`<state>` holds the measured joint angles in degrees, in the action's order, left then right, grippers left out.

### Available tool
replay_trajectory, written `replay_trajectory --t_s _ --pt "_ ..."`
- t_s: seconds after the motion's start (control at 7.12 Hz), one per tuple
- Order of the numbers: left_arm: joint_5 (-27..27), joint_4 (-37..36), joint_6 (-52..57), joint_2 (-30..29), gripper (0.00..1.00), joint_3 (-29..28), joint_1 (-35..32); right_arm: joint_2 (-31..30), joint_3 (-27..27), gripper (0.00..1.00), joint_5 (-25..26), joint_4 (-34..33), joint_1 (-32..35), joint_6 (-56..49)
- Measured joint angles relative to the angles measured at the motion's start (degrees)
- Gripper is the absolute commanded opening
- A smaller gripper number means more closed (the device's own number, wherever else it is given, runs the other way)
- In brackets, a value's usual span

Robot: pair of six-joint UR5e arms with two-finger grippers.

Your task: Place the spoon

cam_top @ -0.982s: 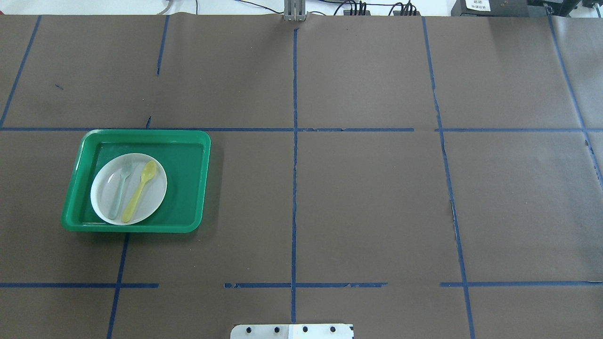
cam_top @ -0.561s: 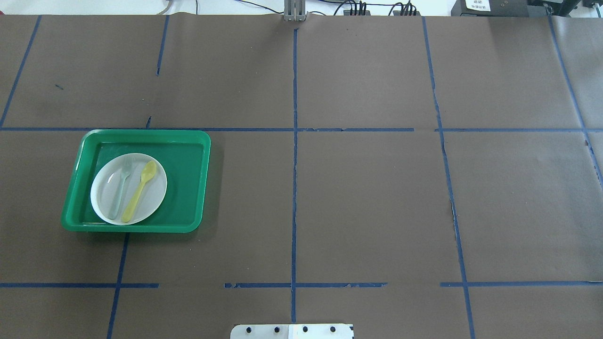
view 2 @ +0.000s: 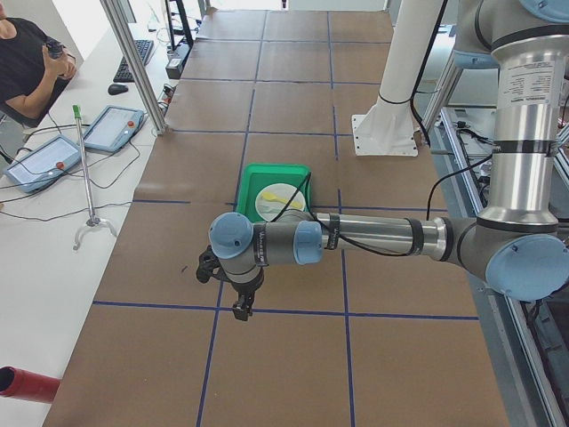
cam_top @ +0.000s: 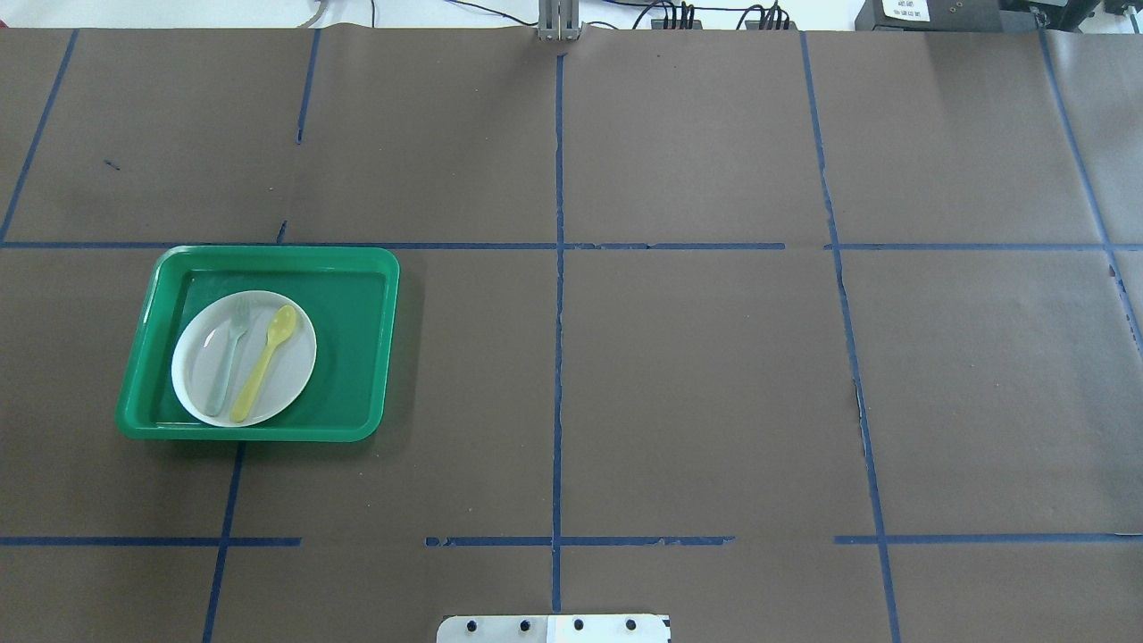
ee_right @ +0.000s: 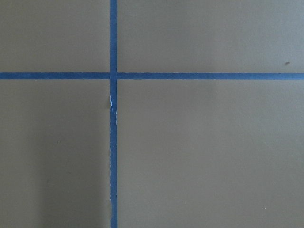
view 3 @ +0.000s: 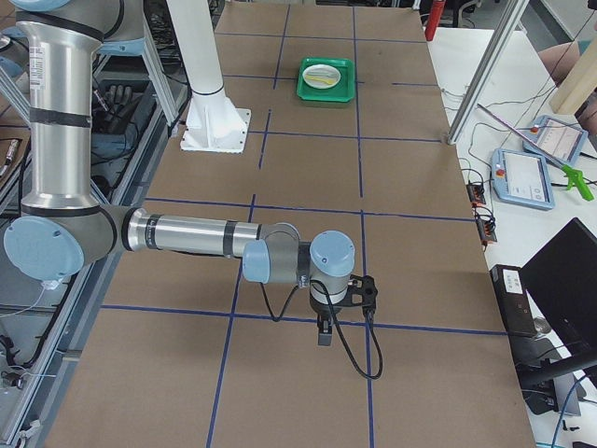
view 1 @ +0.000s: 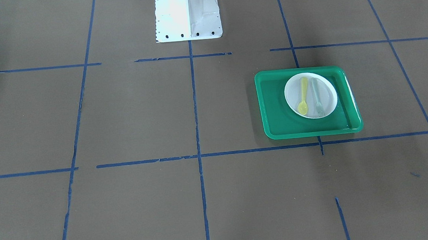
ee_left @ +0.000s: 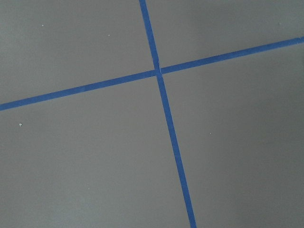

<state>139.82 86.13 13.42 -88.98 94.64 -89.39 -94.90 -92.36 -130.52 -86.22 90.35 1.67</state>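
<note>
Brown paper covers the worktop (cam_top: 696, 375), cut into large squares by blue tape lines (cam_top: 558, 357). A white mounting base (view 1: 187, 12) stands at the robot's edge. Desks with two tablet controllers (view 2: 114, 126) run along the far side, where a seated person (view 2: 27, 62) is partly in view.

Each arm stands with its upper section upright and its forearm held level above the worktop, wrist turned down over a tape crossing. The left end effector (view 2: 240, 310) and the right end effector (view 3: 324, 336) hang above bare paper. I cannot tell whether their fingers are spread or pressed together.

There is one green tray (cam_top: 268, 253) on the robot's left half, one white plate (cam_top: 295, 357) in it, and on that plate one yellow spoon (cam_top: 264, 364) beside one pale fork (cam_top: 228, 357), the spoon's bowl pointing away from the robot.
</note>
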Motion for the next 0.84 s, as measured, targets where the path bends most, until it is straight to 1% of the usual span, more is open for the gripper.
replay_trajectory --t_s 0.14,0.28,0.42,0.56,0.7,0.84 --pt "3.7 4.9 -5.2 -0.6 0.95 0.7 4.1 0.0 0.0 1.00 0.0 0.0 0.0 0.0" --pt "4.8 11.8 -14.3 -1.2 0.96 1.8 10.5 0.0 0.0 1.00 0.0 0.0 0.0 0.0" --pt "2.5 18.8 -25.4 -2.3 0.95 3.0 17.0 0.0 0.0 1.00 0.0 0.0 0.0 0.0" --pt "-2.3 24.8 -36.0 -3.6 0.95 3.8 23.3 0.0 0.0 1.00 0.0 0.0 0.0 0.0" --pt "-8.0 28.9 -45.8 -5.4 0.93 4.1 29.9 0.0 0.0 1.00 0.0 0.0 0.0 0.0" --pt "-12.8 30.6 -53.4 -7.5 0.85 4.2 35.2 0.0 0.0 1.00 0.0 0.0 0.0 0.0"
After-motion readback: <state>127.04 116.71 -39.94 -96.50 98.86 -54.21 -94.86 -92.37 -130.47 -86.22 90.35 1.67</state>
